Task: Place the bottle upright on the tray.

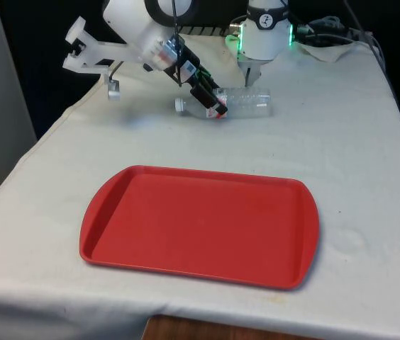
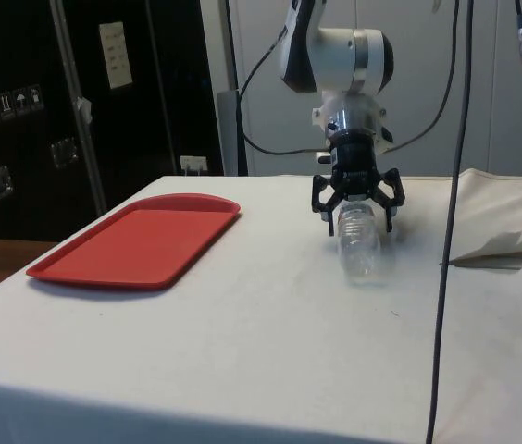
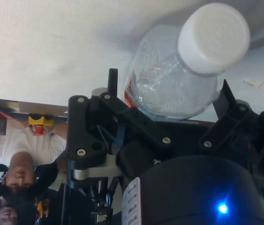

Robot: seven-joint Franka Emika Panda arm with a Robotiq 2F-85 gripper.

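Gripper (image 2: pixel 357 205) fingers stand spread on either side of the clear bottle (image 1: pixel 239 102), which lies on its side on the white cloth (image 1: pixel 342 149) in the front view's upper middle. Its white cap (image 3: pixel 213 37) points towards the front view's left, and the red tray (image 1: pixel 200 225) sits well apart in the lower middle.

Clear plastic bottle (image 1: pixel 239 101), glossy tray (image 1: pixel 200 225)

A white cloth (image 1: pixel 342 134) covers the counter, lying rumpled at its far end. Black curtains (image 1: pixel 37 64) hang behind it. In the side view dark cabinets (image 2: pixel 67 111) bearing paper labels stand beside a pale wall (image 2: pixel 428 83), with black cables (image 2: pixel 460 139) hanging down.
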